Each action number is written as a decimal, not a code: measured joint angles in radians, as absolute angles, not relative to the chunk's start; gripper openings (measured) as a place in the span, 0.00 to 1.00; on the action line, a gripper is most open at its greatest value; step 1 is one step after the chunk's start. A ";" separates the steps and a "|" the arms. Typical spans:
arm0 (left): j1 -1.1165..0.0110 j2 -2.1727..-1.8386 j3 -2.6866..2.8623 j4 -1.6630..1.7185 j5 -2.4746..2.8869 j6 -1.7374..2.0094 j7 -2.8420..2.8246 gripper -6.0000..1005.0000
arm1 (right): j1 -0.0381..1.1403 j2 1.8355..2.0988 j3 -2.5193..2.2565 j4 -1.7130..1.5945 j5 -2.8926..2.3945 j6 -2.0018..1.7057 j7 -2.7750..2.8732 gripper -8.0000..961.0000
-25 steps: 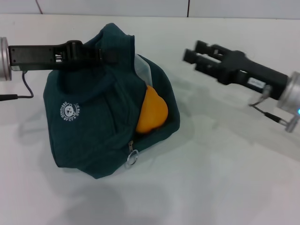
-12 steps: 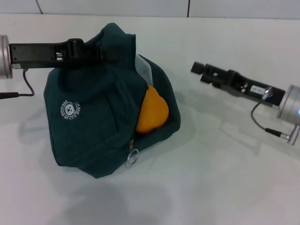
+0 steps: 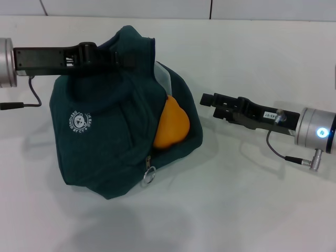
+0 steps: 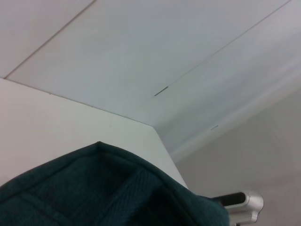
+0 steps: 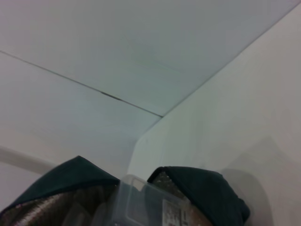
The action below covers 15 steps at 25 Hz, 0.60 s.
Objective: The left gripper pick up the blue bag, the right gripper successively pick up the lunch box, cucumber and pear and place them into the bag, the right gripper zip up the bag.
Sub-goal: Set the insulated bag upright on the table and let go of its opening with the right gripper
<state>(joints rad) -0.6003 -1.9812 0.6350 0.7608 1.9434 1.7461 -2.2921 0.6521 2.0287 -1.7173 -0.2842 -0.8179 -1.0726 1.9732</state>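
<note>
Plainly, the blue bag sits slumped on the white bench, soft teal fabric bearing a round white logo whose ring of lettering is too small to read. The left hand is clamped on the bag's top fabric. Through the gaping mouth show the smooth orange pear and the clear plastic lunch box, foil lining beside it. A ring zipper pull hangs low. The right hand hovers just beside the bag; its fingers are apart.
</note>
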 joint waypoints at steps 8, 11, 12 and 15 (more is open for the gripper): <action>-0.602 -1.985 0.635 0.761 1.943 1.744 -2.292 0.05 | 0.689 2.028 -1.787 -0.285 -0.812 -1.036 1.999 0.85; -0.602 -1.986 0.636 0.760 1.943 1.744 -2.293 0.05 | 0.693 2.028 -1.805 -0.291 -0.812 -1.035 2.003 0.85; -0.602 -1.986 0.636 0.760 1.943 1.744 -2.293 0.05 | 0.694 2.028 -1.808 -0.292 -0.812 -1.035 2.004 0.85; -0.602 -1.987 0.638 0.759 1.943 1.743 -2.293 0.05 | 0.703 2.028 -1.828 -0.296 -0.811 -1.034 2.006 0.85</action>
<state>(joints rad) -0.6015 -1.9866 0.6376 0.7594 1.9435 1.7425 -2.2925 0.7027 2.0278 -1.8280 -0.2960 -0.8113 -1.0343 2.0058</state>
